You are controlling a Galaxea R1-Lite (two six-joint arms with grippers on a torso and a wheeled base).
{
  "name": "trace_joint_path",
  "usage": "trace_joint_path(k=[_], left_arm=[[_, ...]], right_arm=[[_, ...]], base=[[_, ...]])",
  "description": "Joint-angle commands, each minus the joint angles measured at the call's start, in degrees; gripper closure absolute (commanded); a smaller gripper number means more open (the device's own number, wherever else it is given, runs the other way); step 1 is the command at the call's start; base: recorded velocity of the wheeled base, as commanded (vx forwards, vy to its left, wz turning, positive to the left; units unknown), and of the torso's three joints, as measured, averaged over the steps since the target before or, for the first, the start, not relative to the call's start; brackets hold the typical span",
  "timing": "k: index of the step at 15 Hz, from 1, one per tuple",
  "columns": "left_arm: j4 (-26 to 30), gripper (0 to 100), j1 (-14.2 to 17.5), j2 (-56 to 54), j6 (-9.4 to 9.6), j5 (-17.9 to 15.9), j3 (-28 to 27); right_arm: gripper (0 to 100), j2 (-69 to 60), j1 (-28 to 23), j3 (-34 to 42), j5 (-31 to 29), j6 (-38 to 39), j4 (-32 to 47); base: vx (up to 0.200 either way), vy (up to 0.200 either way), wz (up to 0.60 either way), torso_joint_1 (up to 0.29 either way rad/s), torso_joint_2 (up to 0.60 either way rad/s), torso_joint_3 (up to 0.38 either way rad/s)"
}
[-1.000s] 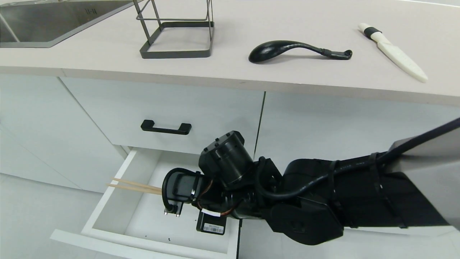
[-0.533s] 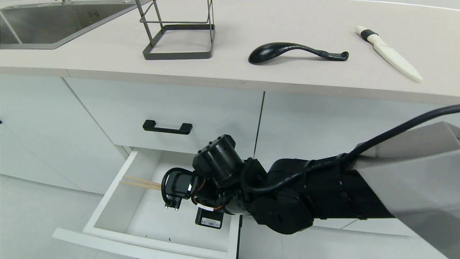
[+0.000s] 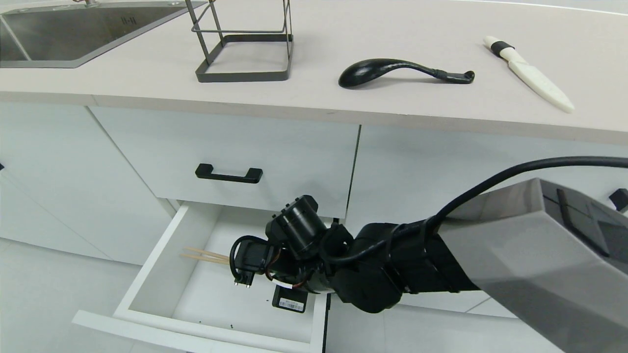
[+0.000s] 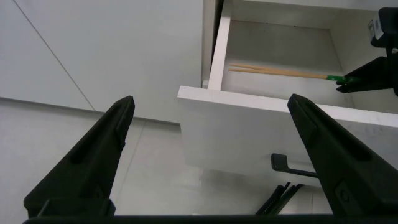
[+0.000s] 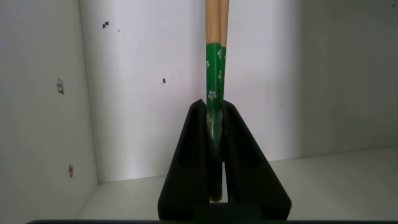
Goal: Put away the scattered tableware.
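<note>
A pair of wooden chopsticks [image 3: 203,255] with green ends [image 5: 214,93] is held level inside the open white drawer [image 3: 147,274]. My right gripper [image 5: 214,152] is shut on the green ends, and its arm reaches down into the drawer [image 4: 217,62]. The chopsticks [image 4: 280,72] point toward the drawer's left wall. My left gripper [image 4: 208,155] is open and hangs outside the drawer's front, above the floor. On the counter lie a black ladle [image 3: 402,71] and a white knife [image 3: 530,73] with a black band.
A dark wire rack [image 3: 243,49] stands on the counter, left of the ladle. A steel sink [image 3: 73,29] is at the far left. The closed upper drawer has a black handle [image 3: 228,174]. The open drawer has a black handle [image 4: 292,167] on its front.
My right arm has sunk lower into the drawer, carrying the chopsticks down and to the right, away from the left wall. The head camera has shifted slightly.
</note>
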Motion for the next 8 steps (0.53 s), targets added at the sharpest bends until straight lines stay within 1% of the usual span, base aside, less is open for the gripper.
trace_joint_path(k=[1,6,8], left_arm=[[-0.01,0,0.00,0.09,0.00,0.04,0.00],[-0.01,0,0.00,0.09,0.00,0.04,0.00],[-0.01,0,0.00,0.09,0.00,0.04,0.00]], right_arm=[[100,1.73,-0.17,-1.00,0.01,-0.03,0.00],[100,3.05,0.27,-1.79,-0.08,-0.03,-0.17],[100,3.84,0.27,-2.40,-1.57,-0.03,-0.17]], base=[[0.000,0.000,0.00,0.000,0.00,0.000],[0.000,0.000,0.00,0.000,0.00,0.000],[0.000,0.000,0.00,0.000,0.00,0.000]])
